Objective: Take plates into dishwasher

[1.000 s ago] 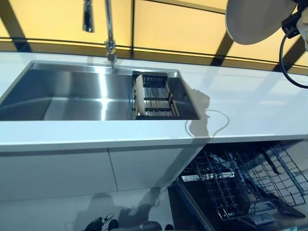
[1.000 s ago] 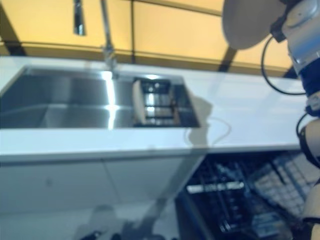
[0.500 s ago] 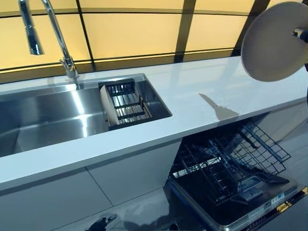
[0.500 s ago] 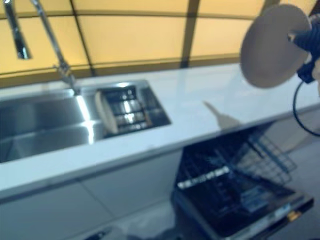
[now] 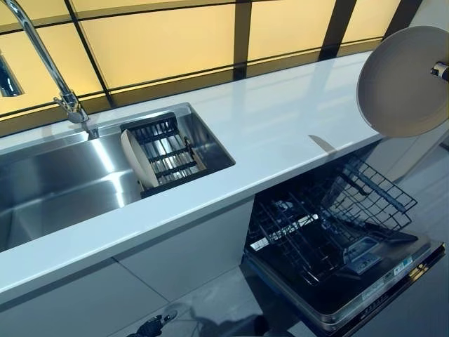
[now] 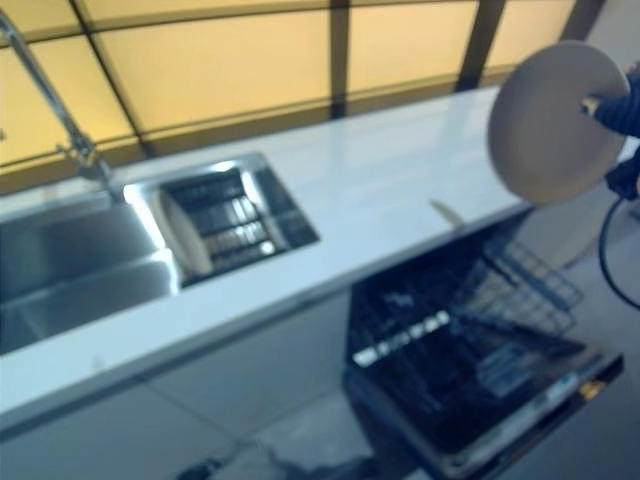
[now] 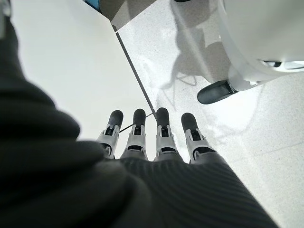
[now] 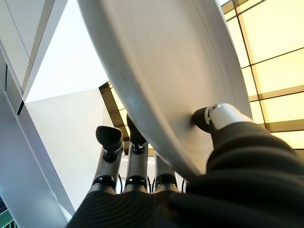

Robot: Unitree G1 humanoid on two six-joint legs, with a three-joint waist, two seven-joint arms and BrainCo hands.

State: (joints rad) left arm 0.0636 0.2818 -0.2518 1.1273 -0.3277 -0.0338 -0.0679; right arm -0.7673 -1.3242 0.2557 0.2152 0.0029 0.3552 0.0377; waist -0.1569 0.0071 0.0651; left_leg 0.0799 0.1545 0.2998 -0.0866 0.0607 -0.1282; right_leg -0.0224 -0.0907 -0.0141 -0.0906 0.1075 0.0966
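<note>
A round white plate is held upright in the air near the counter's front edge, above the open dishwasher. My right hand is shut on it; in the right wrist view the thumb presses one face of the plate and the fingers lie behind the other. A second plate stands on edge in a dark dish rack inside the sink. My left hand hangs low by the floor, fingers straight and empty.
The dishwasher's door is down and its wire rack is pulled out below the white counter. A tall tap stands behind the sink. White cabinet fronts run under the counter.
The whole picture has shifted as the camera turned towards the dishwasher. The plate stays in my right hand and now hangs lower, over the dishwasher's side of the counter.
</note>
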